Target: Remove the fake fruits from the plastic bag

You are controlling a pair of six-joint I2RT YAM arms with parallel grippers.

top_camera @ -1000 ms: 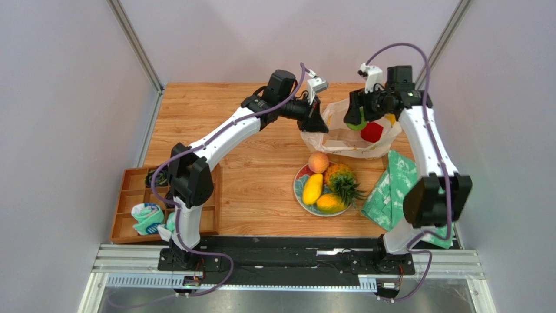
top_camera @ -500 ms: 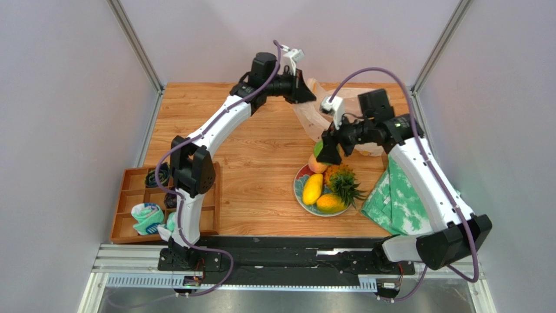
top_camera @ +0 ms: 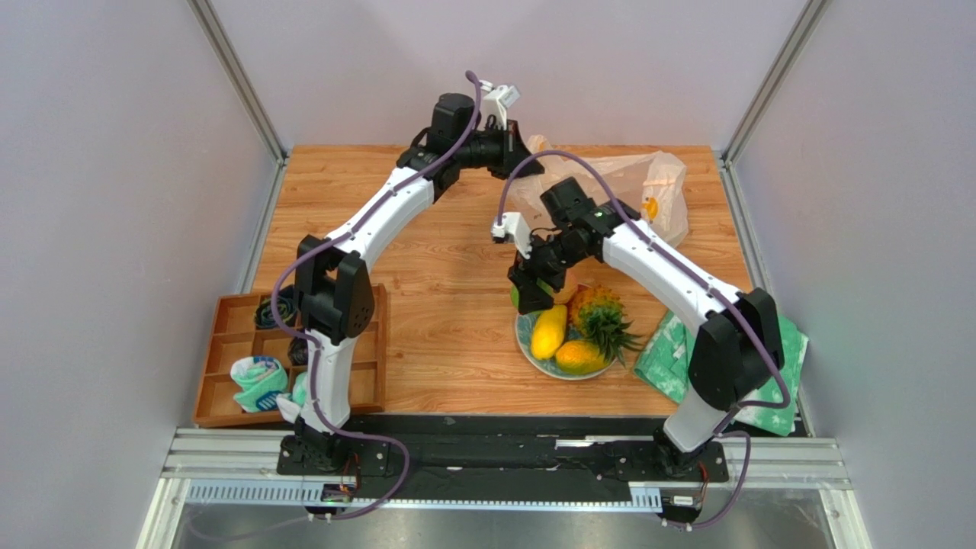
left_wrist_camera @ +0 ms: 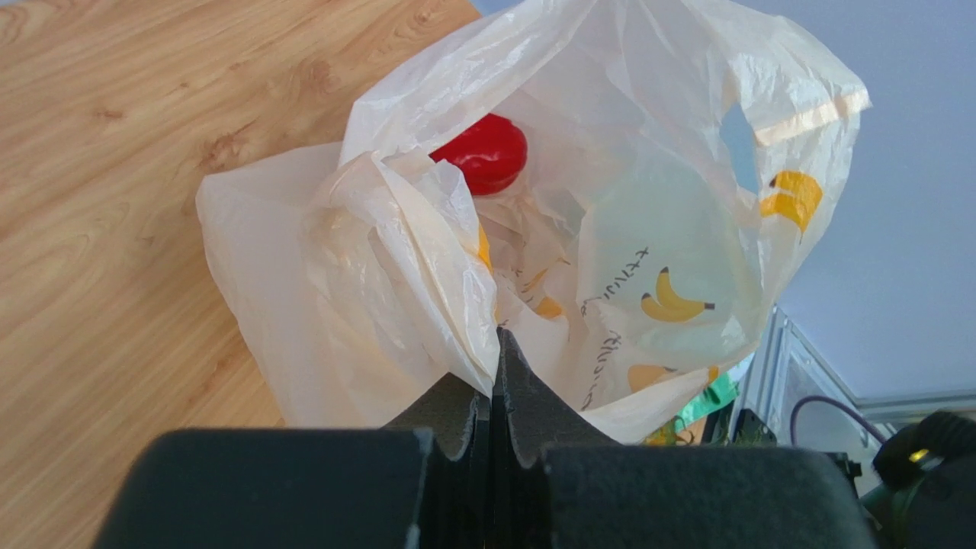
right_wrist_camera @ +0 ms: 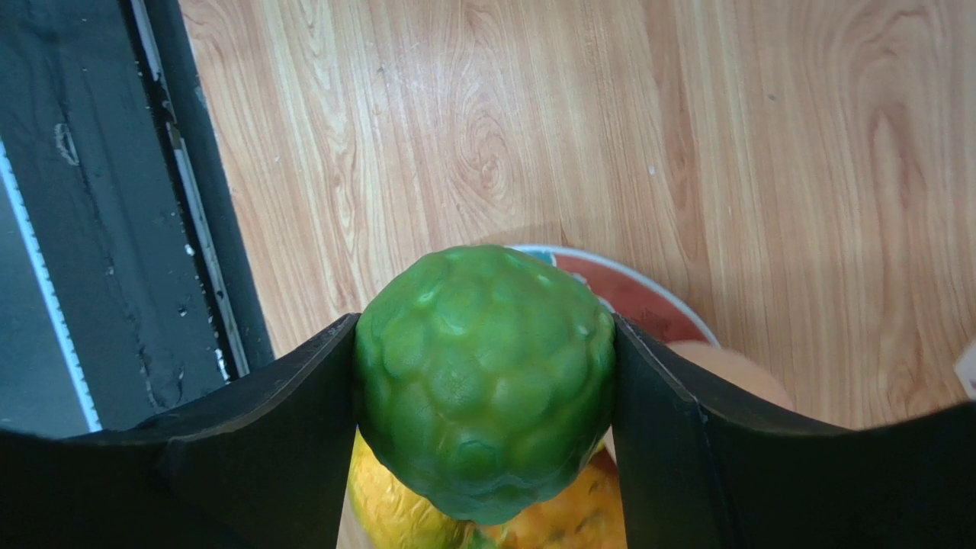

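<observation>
**Bumpy Green Fruit Held Over the Plate, Ready to Be Set Down**

The bumpy green fruit (right_wrist_camera: 481,372) is clamped across its widest part between the black pads of the right gripper (top_camera: 530,288). It is held above the far rim of the plate (right_wrist_camera: 647,303). The step in hand is judged to be the setting-down.

It is best done by lowering the fruit onto a bare part of the plate beside the mangoes (top_camera: 549,332), not on top of them. A round, knobbly plastic ball is likely to roll off a curved neighbour. The jaws should be parted only once the fruit is resting, and the wrist then lifted straight up so that nothing is nudged.

The left gripper (left_wrist_camera: 495,378) is pinched fully closed on a gathered fold of the plastic bag (left_wrist_camera: 642,229). By this fold the bag's mouth is held up and open at the far side of the table (top_camera: 447,297). A red bell pepper (left_wrist_camera: 487,152) is seen lying inside, so the task is judged unfinished. That hold is best kept so the pepper can be reached.

The bag is thin, crinkly and translucent white, printed with yellow bananas and dark text. The green fruit is covered in rounded, scale-like bumps with a waxy sheen. The pepper is glossy and smooth. The mangoes are smooth, elongated and yellow-orange. The pineapple (top_camera: 598,315) is small and topped with spiky leaves. The table is of pale wood grain.
</observation>
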